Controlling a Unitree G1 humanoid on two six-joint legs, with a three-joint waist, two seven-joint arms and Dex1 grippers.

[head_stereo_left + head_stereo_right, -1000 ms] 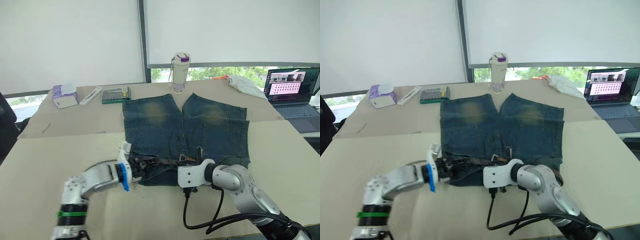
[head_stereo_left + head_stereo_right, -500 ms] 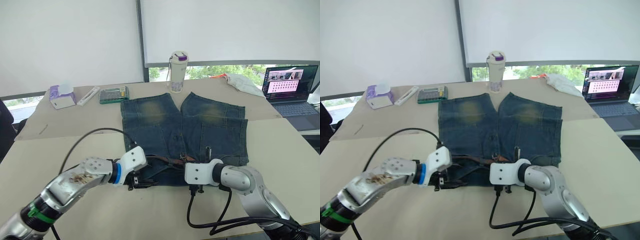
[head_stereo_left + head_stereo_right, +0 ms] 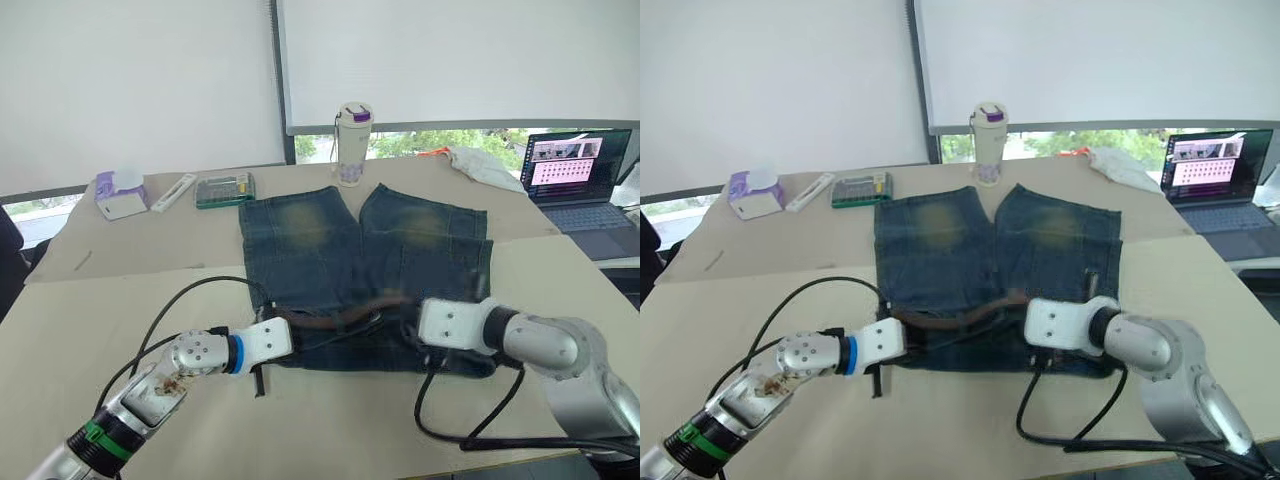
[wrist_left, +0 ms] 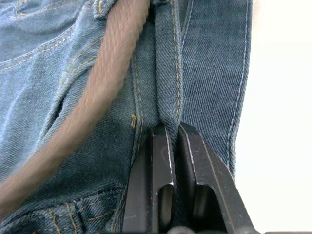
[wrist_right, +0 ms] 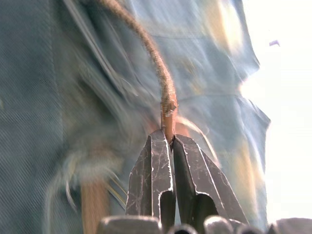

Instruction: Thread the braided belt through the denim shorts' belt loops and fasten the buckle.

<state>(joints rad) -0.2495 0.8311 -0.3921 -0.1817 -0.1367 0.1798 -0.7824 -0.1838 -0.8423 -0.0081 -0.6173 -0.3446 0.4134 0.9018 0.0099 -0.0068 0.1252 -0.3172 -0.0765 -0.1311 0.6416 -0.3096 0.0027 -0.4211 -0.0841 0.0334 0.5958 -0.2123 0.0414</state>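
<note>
The denim shorts (image 3: 360, 250) lie flat on the table, legs pointing away and waistband toward me. The braided belt (image 3: 340, 316) runs along the waistband as a brown strap, rising toward the right. In the left wrist view it passes under one of the belt loops (image 4: 105, 6). My left gripper (image 3: 293, 336) sits at the waistband's left end, shut on a fold of denim (image 4: 168, 73). At the waistband's right part, my right gripper (image 3: 412, 320) is shut on the tip of the belt (image 5: 163, 87), which curves slackly away from it. The buckle is hidden.
Along the far edge stand a white bottle with a purple lid (image 3: 352, 145), a tissue box (image 3: 120, 192), a green case (image 3: 225, 188) and a white bag (image 3: 480, 165). An open laptop (image 3: 575, 170) sits at the far right. Black cables (image 3: 470, 425) trail from both arms over the near table.
My right gripper has moved right along the waistband, drawing the belt after it. My left arm has swung lower and now pinches the waistband's left end.
</note>
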